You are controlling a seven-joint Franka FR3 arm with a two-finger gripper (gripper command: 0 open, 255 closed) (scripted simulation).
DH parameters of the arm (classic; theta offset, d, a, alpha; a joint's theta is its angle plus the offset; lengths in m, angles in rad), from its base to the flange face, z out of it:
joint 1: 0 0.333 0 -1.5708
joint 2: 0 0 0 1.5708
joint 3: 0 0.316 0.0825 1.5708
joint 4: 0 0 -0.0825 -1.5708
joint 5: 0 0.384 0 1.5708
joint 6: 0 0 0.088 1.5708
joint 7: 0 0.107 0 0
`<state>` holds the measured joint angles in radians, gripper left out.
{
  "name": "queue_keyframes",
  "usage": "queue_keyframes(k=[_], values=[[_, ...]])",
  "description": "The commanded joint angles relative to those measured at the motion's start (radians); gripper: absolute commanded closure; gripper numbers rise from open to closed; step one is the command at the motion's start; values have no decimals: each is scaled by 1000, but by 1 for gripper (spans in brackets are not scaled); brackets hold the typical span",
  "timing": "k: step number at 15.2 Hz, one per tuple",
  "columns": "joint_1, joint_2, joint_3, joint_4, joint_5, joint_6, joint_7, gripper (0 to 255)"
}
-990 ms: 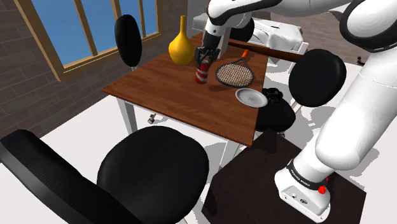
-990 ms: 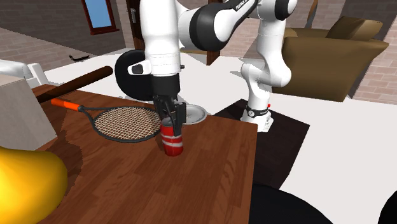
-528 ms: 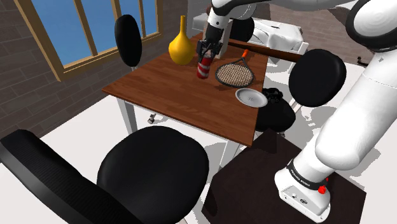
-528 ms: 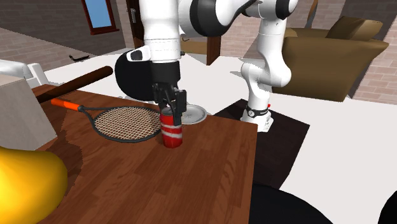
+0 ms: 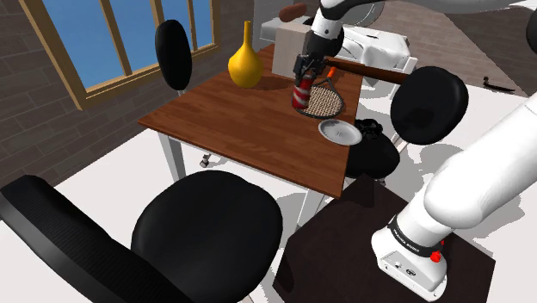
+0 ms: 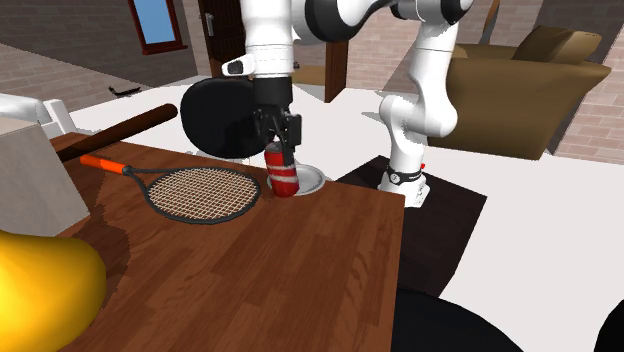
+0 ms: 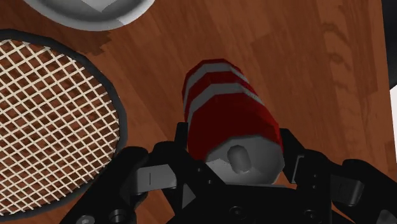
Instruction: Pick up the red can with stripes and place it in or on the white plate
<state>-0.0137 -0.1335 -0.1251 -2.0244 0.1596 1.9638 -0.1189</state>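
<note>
**Red striped can (image 5: 300, 93) carried, not yet over the plate (image 5: 339, 132)**

Shoulder view: the claw (image 5: 301, 79) is clenched on the can's upper part. It holds the can upright above the counter (image 5: 232, 129), at the left side of the racket (image 5: 322, 103) head. The plate lies near the counter's edge toward the stand, apart from the can.

Second exterior view: the can (image 6: 283, 172) hangs from the claw (image 6: 281, 150) just beside the plate (image 6: 316, 181) rim, at the right end of the racket (image 6: 200, 193) head. Its base appears clear of the wood.

Wrist view: both fingers (image 7: 167, 156) clasp the can (image 7: 229, 108) at its top. Bare counter (image 7: 305, 63) lies beneath, with racket (image 7: 51, 121) strings to one side and the plate (image 7: 124, 18) beyond them.

Hazards (judged):
- Early release: the can lands on the racket frame and topples.
- Off-centre placement: the base catches the raised rim, and the can tips and rolls.
- Hard set-down: the plate, near the counter's edge, could be shoved off.
- High grip: a fast swing could pivot the can.
</note>
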Motion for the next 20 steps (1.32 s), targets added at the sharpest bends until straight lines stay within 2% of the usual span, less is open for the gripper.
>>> queue_keyframes(k=[1, 13, 20], values=[[-18, -64, -20, -58, -10, -12, -33, 255], [-134, -348, -155, -253, -108, -122, -220, 255], [-136, -339, -163, -339, -107, -27, -235, 255]])
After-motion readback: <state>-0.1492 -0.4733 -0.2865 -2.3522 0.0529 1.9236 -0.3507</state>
